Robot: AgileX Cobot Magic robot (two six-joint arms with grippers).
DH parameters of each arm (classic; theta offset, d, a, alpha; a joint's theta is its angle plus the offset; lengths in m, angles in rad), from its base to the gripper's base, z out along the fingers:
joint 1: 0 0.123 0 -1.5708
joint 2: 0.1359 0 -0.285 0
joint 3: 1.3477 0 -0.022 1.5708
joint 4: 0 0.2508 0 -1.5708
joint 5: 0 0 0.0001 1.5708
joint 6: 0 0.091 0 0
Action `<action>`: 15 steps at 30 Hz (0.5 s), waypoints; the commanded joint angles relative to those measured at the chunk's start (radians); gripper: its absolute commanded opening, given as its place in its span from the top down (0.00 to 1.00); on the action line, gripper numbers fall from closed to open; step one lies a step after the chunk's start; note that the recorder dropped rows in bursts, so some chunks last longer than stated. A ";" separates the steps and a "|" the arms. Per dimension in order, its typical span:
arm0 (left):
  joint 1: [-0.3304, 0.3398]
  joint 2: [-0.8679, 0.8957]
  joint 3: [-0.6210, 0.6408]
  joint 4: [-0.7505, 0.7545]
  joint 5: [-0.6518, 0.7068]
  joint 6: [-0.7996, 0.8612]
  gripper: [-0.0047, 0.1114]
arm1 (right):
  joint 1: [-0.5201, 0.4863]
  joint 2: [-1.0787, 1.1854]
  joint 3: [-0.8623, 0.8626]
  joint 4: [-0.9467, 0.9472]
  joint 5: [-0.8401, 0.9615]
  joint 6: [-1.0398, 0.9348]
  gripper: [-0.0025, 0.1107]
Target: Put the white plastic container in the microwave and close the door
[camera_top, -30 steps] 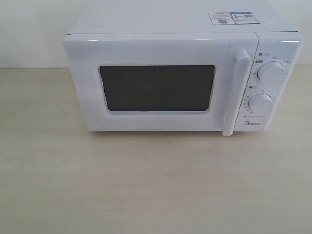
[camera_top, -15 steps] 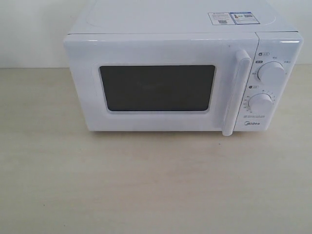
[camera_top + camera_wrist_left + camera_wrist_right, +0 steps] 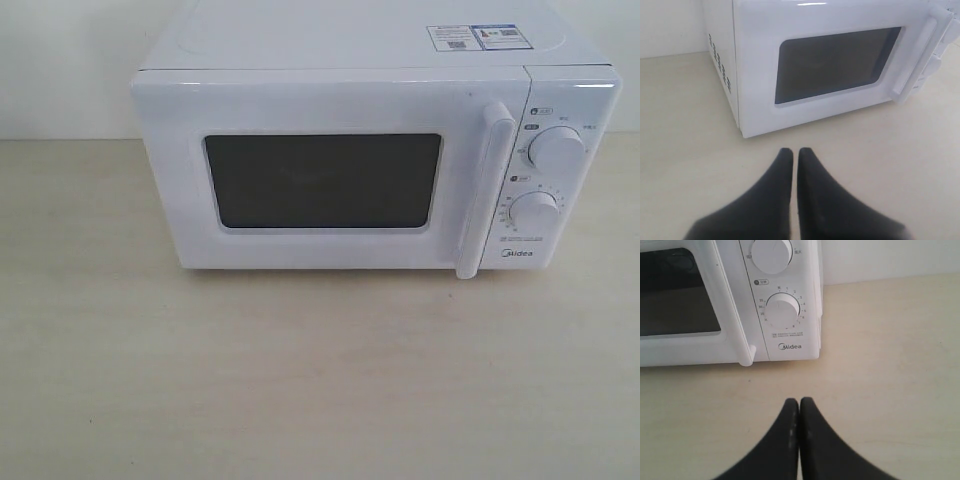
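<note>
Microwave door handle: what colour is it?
White: the handle matches the door. It shows best in the exterior view.

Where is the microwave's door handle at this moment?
In the exterior view the vertical bar handle runs down the right edge of the closed door, just left of the upper dial and lower dial.

You saw the microwave point(image 3: 376, 150) in smooth glossy white with glare streaks, door point(image 3: 830, 65) the same, its window point(image 3: 322, 180) dark and dully reflective, dials point(image 3: 557, 150) smooth white plastic, stickers point(image 3: 474, 37) printed paper, table point(image 3: 300, 380) pale matt wood-grain, left gripper point(image 3: 791, 152) and right gripper point(image 3: 799, 401) were smooth matt black.
</note>
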 commanded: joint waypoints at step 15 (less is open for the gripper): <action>0.238 -0.191 0.101 0.059 -0.183 0.146 0.92 | 0.001 -0.005 0.000 -0.010 0.000 -0.003 0.98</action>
